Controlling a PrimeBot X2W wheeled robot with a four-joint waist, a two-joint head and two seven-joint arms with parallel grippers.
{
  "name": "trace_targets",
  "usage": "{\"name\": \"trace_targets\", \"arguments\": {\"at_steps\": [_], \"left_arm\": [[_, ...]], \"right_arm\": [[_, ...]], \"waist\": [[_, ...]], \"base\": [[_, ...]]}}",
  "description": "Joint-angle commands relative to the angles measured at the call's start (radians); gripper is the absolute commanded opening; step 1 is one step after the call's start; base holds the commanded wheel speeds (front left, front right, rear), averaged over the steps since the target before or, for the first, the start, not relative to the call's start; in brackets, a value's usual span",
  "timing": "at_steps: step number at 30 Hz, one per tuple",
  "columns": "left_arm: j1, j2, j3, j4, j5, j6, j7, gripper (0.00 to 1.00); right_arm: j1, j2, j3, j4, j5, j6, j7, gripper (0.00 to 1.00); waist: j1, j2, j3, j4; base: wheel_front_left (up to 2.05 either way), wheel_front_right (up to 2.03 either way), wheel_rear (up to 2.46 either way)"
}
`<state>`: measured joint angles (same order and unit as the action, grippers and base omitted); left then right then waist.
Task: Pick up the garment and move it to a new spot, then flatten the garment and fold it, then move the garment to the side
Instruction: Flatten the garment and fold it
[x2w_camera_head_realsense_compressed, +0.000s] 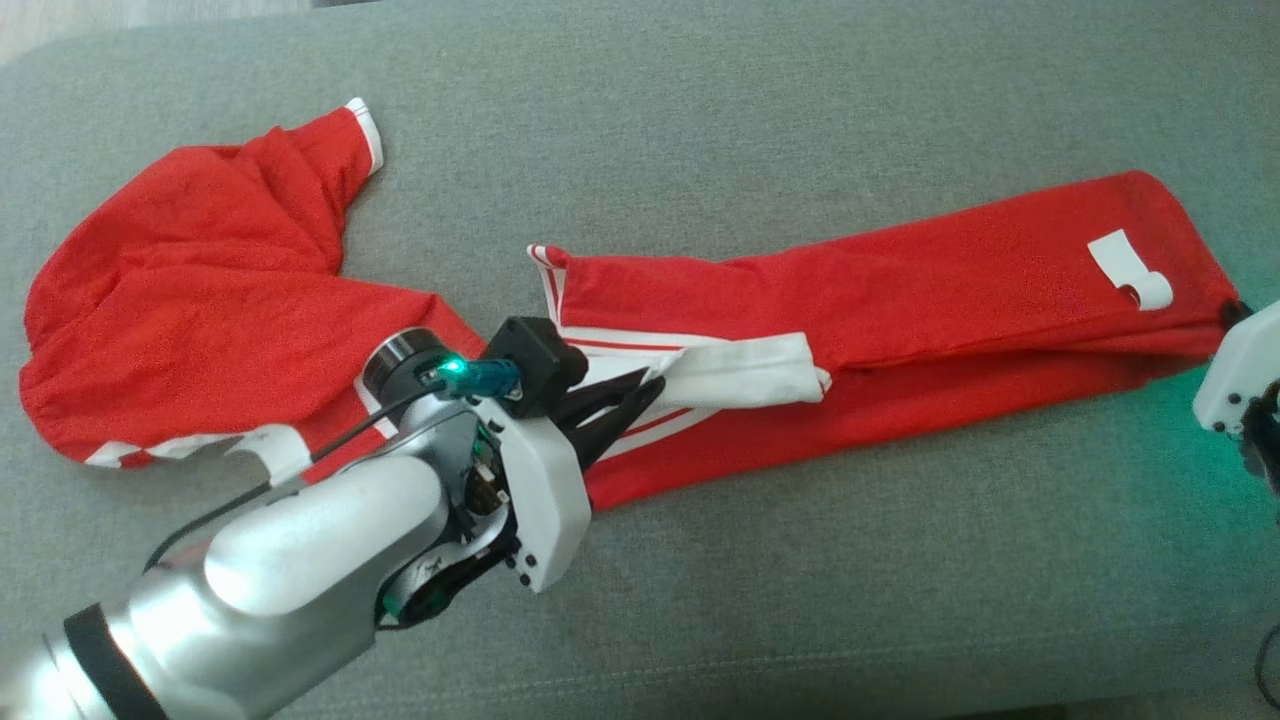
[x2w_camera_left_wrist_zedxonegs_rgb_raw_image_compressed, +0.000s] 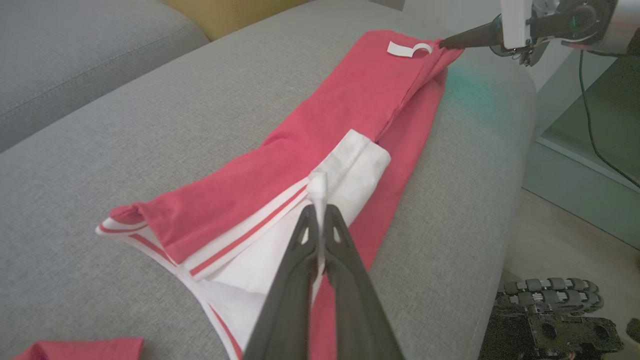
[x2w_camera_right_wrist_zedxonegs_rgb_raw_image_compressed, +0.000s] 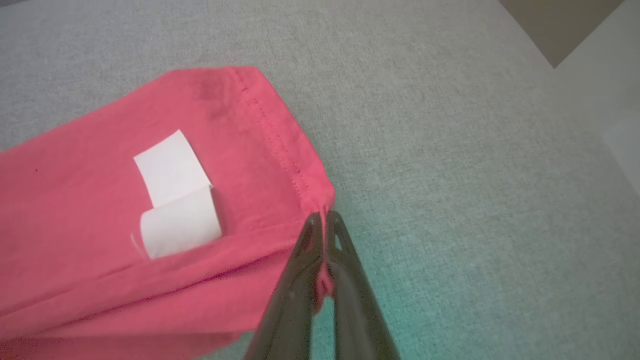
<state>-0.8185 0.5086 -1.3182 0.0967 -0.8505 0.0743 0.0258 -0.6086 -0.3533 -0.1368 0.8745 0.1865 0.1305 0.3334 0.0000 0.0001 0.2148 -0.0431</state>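
The garment (x2w_camera_head_realsense_compressed: 900, 290) is a red shirt with white trim, stretched in a long band across the grey cushion. Its left part (x2w_camera_head_realsense_compressed: 190, 290) lies bunched and rumpled. My left gripper (x2w_camera_head_realsense_compressed: 655, 385) is shut on the white collar fabric (x2w_camera_left_wrist_zedxonegs_rgb_raw_image_compressed: 350, 170) near the middle of the band. My right gripper (x2w_camera_right_wrist_zedxonegs_rgb_raw_image_compressed: 324, 220) is shut on the hem corner at the far right end (x2w_camera_head_realsense_compressed: 1225, 305), close to a white label (x2w_camera_right_wrist_zedxonegs_rgb_raw_image_compressed: 175, 195). In the left wrist view my left gripper (x2w_camera_left_wrist_zedxonegs_rgb_raw_image_compressed: 318, 212) pinches a white fold, and the right gripper (x2w_camera_left_wrist_zedxonegs_rgb_raw_image_compressed: 445, 44) holds the far red end.
The grey sofa cushion (x2w_camera_head_realsense_compressed: 800, 600) carries the garment. Its right edge (x2w_camera_left_wrist_zedxonegs_rgb_raw_image_compressed: 505, 200) drops to a wooden floor with dark tracked hardware (x2w_camera_left_wrist_zedxonegs_rgb_raw_image_compressed: 550, 310) and a cable. A second grey cushion (x2w_camera_left_wrist_zedxonegs_rgb_raw_image_compressed: 75, 60) and a yellow one (x2w_camera_left_wrist_zedxonegs_rgb_raw_image_compressed: 230, 15) lie behind.
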Motion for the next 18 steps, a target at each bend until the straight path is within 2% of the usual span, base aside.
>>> {"name": "trace_targets", "arguments": {"at_steps": [1, 9, 10, 11, 12, 13, 18], "left_arm": [[-0.023, 0.016, 0.039, -0.026, 0.011, -0.005, 0.006, 0.00], [0.003, 0.009, 0.039, -0.022, 0.027, -0.024, 0.056, 0.00], [0.007, 0.009, 0.039, -0.020, 0.031, -0.025, 0.062, 0.23], [0.011, 0.009, 0.038, -0.018, 0.036, -0.026, 0.066, 0.43], [0.015, 0.009, 0.038, -0.016, 0.040, -0.025, 0.069, 0.82], [0.021, 0.009, 0.038, -0.009, 0.051, -0.020, 0.069, 1.00], [0.031, 0.013, 0.052, 0.022, 0.073, 0.015, 0.039, 1.00]], "right_arm": [[0.017, -0.028, 0.019, -0.056, 0.008, 0.000, 0.013, 0.00], [0.085, -0.025, 0.003, -0.166, 0.023, 0.000, 0.070, 0.00], [0.092, -0.021, -0.001, -0.178, 0.026, 0.000, 0.076, 0.33], [0.099, -0.016, -0.008, -0.190, 0.033, 0.000, 0.081, 1.00], [0.104, -0.012, -0.016, -0.201, 0.038, 0.000, 0.086, 1.00], [0.115, -0.003, -0.027, -0.231, 0.040, 0.000, 0.091, 1.00], [0.138, 0.032, -0.040, -0.329, 0.049, 0.000, 0.098, 1.00]], "waist": [[0.0000, -0.0001, 0.001, -0.001], [0.0000, -0.0001, 0.004, -0.002], [0.0000, -0.0001, 0.003, -0.002], [0.0000, -0.0001, 0.002, -0.003], [0.0000, -0.0001, 0.000, -0.003], [0.0000, -0.0001, -0.004, -0.003], [0.0000, -0.0001, -0.025, -0.006]], "base": [[0.00, 0.00, 0.00], [0.00, 0.00, 0.00], [0.00, 0.00, 0.00], [0.00, 0.00, 0.00], [0.00, 0.00, 0.00], [0.00, 0.00, 0.00], [0.00, 0.00, 0.00]]}}
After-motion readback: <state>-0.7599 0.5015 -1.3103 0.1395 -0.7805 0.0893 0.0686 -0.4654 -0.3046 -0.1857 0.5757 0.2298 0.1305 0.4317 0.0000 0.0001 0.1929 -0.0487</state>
